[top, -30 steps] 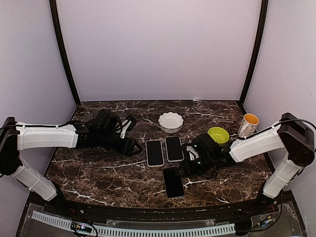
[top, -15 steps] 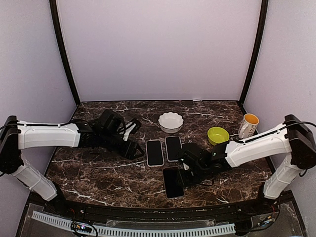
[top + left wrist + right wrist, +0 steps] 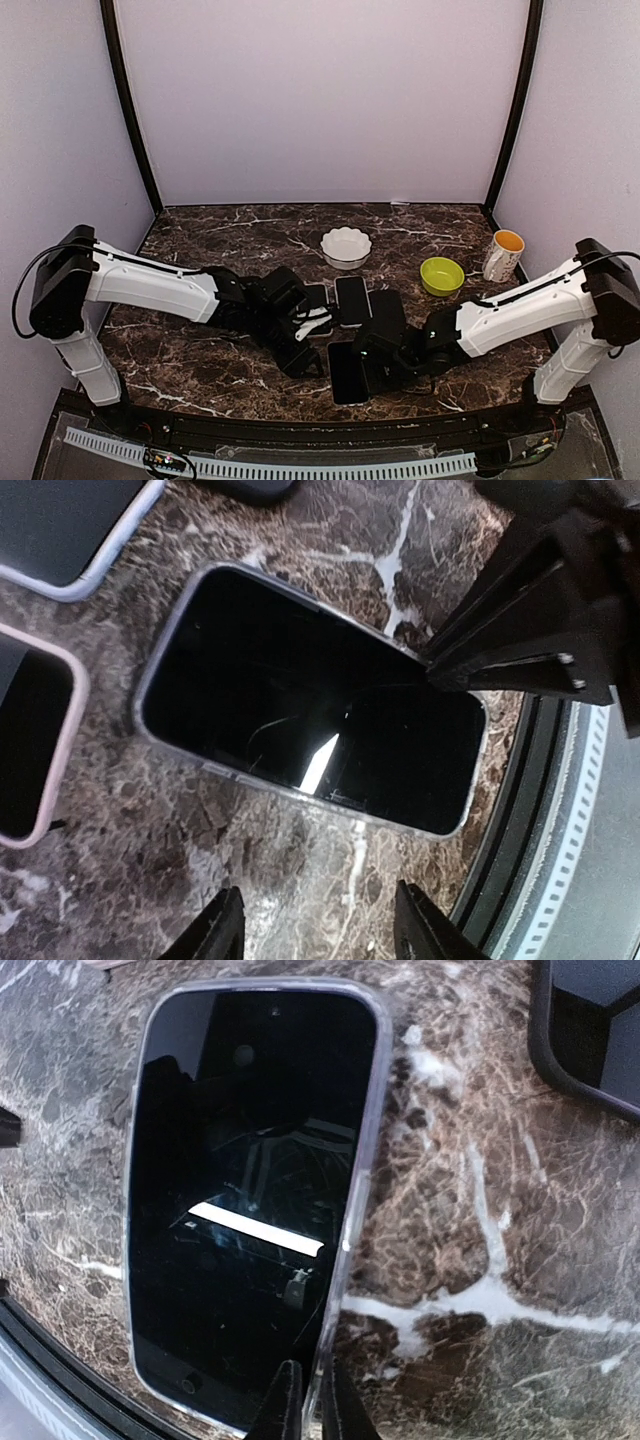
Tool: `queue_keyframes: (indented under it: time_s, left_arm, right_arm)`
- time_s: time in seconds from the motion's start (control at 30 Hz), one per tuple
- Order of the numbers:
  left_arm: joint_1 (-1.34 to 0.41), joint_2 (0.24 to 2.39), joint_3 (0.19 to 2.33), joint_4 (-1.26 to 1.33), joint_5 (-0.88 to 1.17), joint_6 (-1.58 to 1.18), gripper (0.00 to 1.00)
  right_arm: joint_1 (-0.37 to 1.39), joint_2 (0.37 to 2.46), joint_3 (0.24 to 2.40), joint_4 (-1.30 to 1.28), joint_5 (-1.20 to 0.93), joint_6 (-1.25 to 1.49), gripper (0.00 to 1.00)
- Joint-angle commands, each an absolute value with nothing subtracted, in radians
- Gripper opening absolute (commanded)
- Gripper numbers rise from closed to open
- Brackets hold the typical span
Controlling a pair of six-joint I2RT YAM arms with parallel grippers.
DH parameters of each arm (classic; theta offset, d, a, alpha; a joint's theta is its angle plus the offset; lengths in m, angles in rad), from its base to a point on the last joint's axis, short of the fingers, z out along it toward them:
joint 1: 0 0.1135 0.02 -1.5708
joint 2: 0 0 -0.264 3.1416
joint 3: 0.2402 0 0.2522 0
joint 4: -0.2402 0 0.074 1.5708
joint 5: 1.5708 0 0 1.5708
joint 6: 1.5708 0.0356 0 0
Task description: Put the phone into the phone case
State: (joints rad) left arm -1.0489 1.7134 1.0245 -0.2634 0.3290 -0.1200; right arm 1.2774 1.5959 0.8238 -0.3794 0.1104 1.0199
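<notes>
Step in hand: pressing the phone (image 3: 348, 372) into the clear case already round it. Lies flat, screen up, on the marble table (image 3: 180, 365) close to the front edge, between the two arms, with a pale translucent rim all round. Sits in a clear case, apart from the others: dark case (image 3: 352, 300) just behind it, pink-rimmed case (image 3: 30, 742) near, neither touching it.

State of right gripper (image 3: 312, 1407): narrowed almost to touching, straddling the phone's long right edge near the corner closest to the table front. Looks clamped on that rim; hard to call the depth of bite with the tips cut off at the frame bottom. No lift visible, flat on the marble in both wrist views.

State of left gripper (image 3: 320, 935): spread apart, holding nothing, hovering over bare marble just beside the phone's other long edge, not touching it.

Next move, by judgement: tip the pinched edge off the table, close the left gripper across the width, then finish pressing the clear case's edges on where it lies. Calls for a light, square pinch on a thin slick edge, likely to slip or skate on polished stone. Already in the case mouth, needs only its edges pressing down evenly. Worth watching for a knock between wrists, crowded over one small object.
</notes>
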Motion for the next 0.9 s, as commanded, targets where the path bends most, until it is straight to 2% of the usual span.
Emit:
queue_keyframes:
  time_s: [0.0,0.2,0.27,0.33,0.4,0.43,0.5,0.53,0.57,0.6,0.67,0.73,0.87]
  left_arm:
    - [-1.07,1.754,1.073,-0.304,0.341,-0.083,0.52]
    - [-1.071,1.775,1.092,-0.316,0.333,-0.085,0.52]
    - [-1.067,1.758,1.092,-0.315,0.29,-0.09,0.52]
    - [-1.053,1.74,1.094,-0.317,0.246,-0.097,0.52]
    - [-1.02,1.721,1.1,-0.326,0.204,-0.106,0.52]
    - [-0.976,1.702,1.104,-0.333,0.171,-0.11,0.52]
    - [-0.879,1.653,1.105,-0.329,0.127,-0.138,0.53]
    - [-0.839,1.631,1.097,-0.309,0.084,-0.164,0.54]
    - [-0.77,1.576,1.093,-0.298,0.061,-0.179,0.58]
    - [-0.708,1.515,1.079,-0.267,0.001,-0.195,0.61]
    - [-0.651,1.424,1.038,-0.194,-0.123,-0.171,0.82]
    - [-0.611,1.348,0.986,-0.097,-0.233,-0.111,0.95]
    - [-0.476,1.268,0.915,0.028,-0.29,-0.057,0.99]
  right_arm:
    - [1.353,1.685,0.785,-0.514,0.083,1.122,0.08]
    - [1.425,1.802,0.825,-0.596,0.077,1.134,0.07]
    - [1.405,1.746,0.86,-0.623,0.142,1.122,0.08]
    - [1.354,1.657,0.892,-0.614,0.189,1.066,0.14]
    - [1.286,1.567,0.951,-0.594,0.237,0.967,0.27]
    - [1.244,1.528,0.99,-0.579,0.254,0.899,0.37]
    - [1.16,1.47,1.075,-0.556,0.28,0.752,0.68]
    - [1.118,1.449,1.115,-0.548,0.304,0.672,0.89]
    - [1.076,1.426,1.143,-0.531,0.332,0.603,0.97]
    - [1.017,1.4,1.153,-0.498,0.348,0.507,0.98]
    - [0.862,1.341,1.129,-0.362,0.261,0.39,0.99]
    - [0.709,1.309,1.089,-0.254,0.194,0.287,0.99]
    - [0.396,1.283,0.997,-0.064,0.054,0.192,0.98]
